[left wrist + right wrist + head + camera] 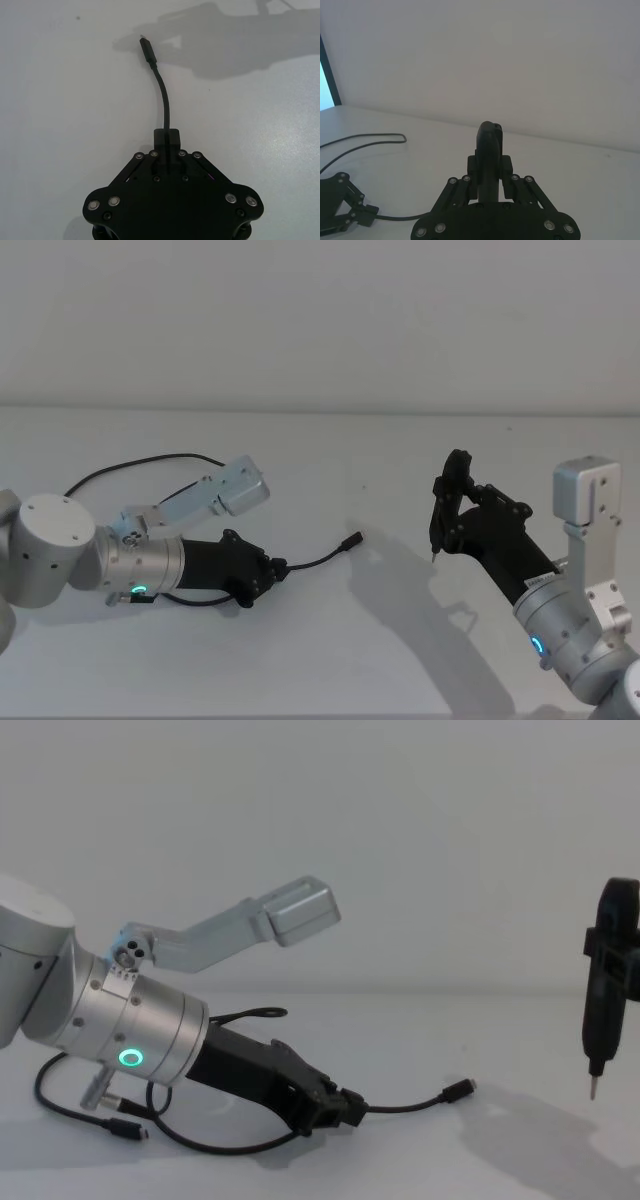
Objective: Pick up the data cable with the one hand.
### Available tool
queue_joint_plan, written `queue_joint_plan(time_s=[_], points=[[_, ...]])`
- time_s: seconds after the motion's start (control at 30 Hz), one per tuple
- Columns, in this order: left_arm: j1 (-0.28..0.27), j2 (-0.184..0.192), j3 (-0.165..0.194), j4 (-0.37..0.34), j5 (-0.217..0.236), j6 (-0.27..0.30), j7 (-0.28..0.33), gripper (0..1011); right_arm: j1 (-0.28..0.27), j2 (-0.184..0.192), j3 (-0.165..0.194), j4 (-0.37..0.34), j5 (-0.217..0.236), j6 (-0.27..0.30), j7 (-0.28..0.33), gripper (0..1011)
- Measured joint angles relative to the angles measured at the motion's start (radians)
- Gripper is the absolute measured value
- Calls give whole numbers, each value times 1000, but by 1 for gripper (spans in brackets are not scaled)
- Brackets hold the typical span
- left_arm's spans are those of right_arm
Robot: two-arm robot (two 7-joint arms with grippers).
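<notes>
**Left jaws clenched on cable, low on table**

White table (330, 670), bare ahead of me. My left gripper (272, 570) lies low on it, jaws clenched on the data cable (165, 102) a short way behind the plug (148, 50). The free end runs straight out from the jaws toward centre, and the long tail loops back past my left wrist. Right gripper (455, 517) hangs well apart, raised, clamped round a slim pointed tool (438, 535). I judge nothing blocks a lift, though the tail will drag.
</notes>
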Motion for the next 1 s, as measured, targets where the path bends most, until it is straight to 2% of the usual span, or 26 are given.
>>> queue_joint_plan(time_s=[0.17, 0.43, 0.83, 0.9, 1.0], points=[[6, 1, -6, -8, 6, -32, 11, 39, -2, -3, 10, -10, 12, -4, 6, 274], [20, 6, -19, -27, 21, -115, 29, 39, -5, -16, 45, -50, 68, -10, 30, 274], [39, 27, -39, -73, 41, -277, 31, 39, -2, -52, 104, -108, 199, -2, 67, 275], [45, 36, -46, -88, 45, -323, 25, 39, 1, -62, 114, -113, 227, 3, 70, 274], [48, 41, -51, -99, 46, -353, 21, 40, 6, -74, 124, -117, 262, 11, 75, 275]])
